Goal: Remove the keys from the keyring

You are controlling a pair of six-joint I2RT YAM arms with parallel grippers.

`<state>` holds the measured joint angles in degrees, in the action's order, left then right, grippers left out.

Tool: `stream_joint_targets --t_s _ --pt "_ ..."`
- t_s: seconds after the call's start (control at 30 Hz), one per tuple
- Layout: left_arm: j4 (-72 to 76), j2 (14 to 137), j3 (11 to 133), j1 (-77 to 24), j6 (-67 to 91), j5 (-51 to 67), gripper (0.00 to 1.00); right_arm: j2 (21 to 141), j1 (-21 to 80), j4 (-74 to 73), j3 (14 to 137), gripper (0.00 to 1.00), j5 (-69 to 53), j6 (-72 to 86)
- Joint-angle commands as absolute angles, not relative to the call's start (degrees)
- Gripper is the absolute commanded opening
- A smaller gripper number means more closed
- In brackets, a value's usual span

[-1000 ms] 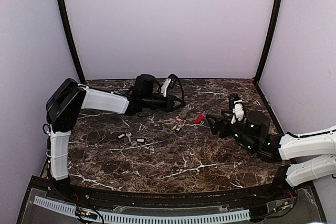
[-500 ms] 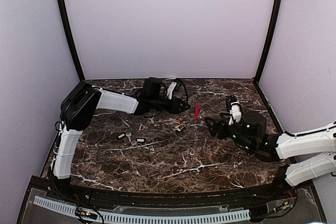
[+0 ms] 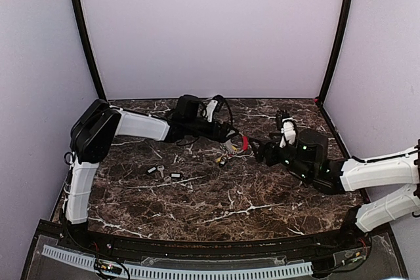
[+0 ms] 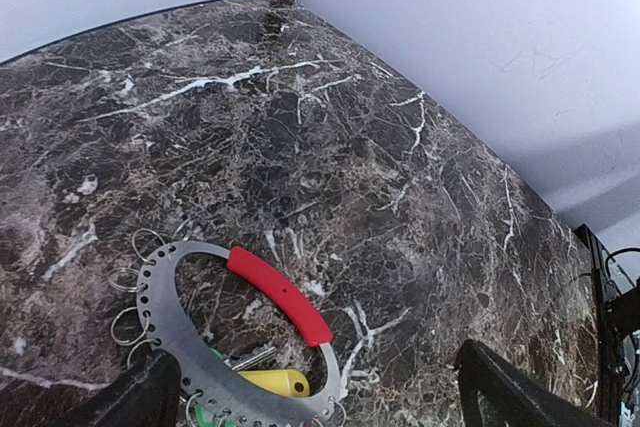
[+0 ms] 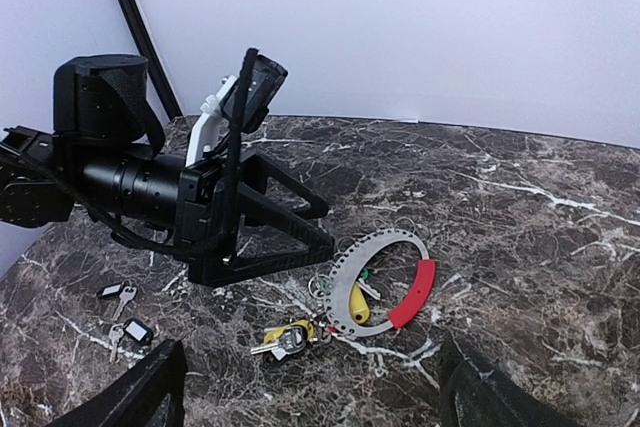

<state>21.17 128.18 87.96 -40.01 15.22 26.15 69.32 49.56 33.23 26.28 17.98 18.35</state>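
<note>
The keyring [image 5: 349, 287], a grey perforated band with a red segment [image 5: 413, 294], rests on the marble with a yellow key [image 5: 359, 305] and a green one inside it. A yellow-headed bunch of keys [image 5: 291, 335] lies at its lower left. My left gripper [image 5: 328, 229] is open, its lower fingertip right beside the ring's left edge. In the left wrist view the keyring [image 4: 160, 319] sits between the spread fingers [image 4: 140, 402], nearer the left one. My right gripper [image 3: 257, 151] is open, just right of the keyring [image 3: 240, 143], gripping nothing.
Two loose keys [image 3: 161, 172] with dark heads lie on the marble table [image 3: 216, 201] left of centre, also seen as loose keys [image 5: 122, 299] in the right wrist view. Pale walls and black corner posts [image 3: 84, 37] close in the back and sides.
My left gripper has gone from shut to wide open at the keyring, whose red segment stood upright half a second ago and now lies lower. My right gripper has moved left, closer to the ring.
</note>
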Motion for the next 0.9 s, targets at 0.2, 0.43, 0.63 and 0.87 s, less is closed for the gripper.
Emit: stream_joint_targets --t_s 0.2,0.43,0.63,0.87 --pt "22.28 113.65 77.09 -34.54 15.36 20.8 0.99 75.88 41.84 28.45 37.97 0.93 5.34 19.76" --pt "23.47 96.84 57.68 -18.9 17.42 13.84 0.99 76.7 22.63 24.27 38.04 0.93 -5.49 19.3" --pt "24.45 83.13 41.48 0.49 20.61 14.73 0.99 69.73 4.73 24.65 32.6 0.92 -7.01 18.44" --pt "33.66 72.35 26.66 16.25 18.79 11.46 0.99 62.36 -4.88 33.56 23.45 0.94 -3.77 11.85"
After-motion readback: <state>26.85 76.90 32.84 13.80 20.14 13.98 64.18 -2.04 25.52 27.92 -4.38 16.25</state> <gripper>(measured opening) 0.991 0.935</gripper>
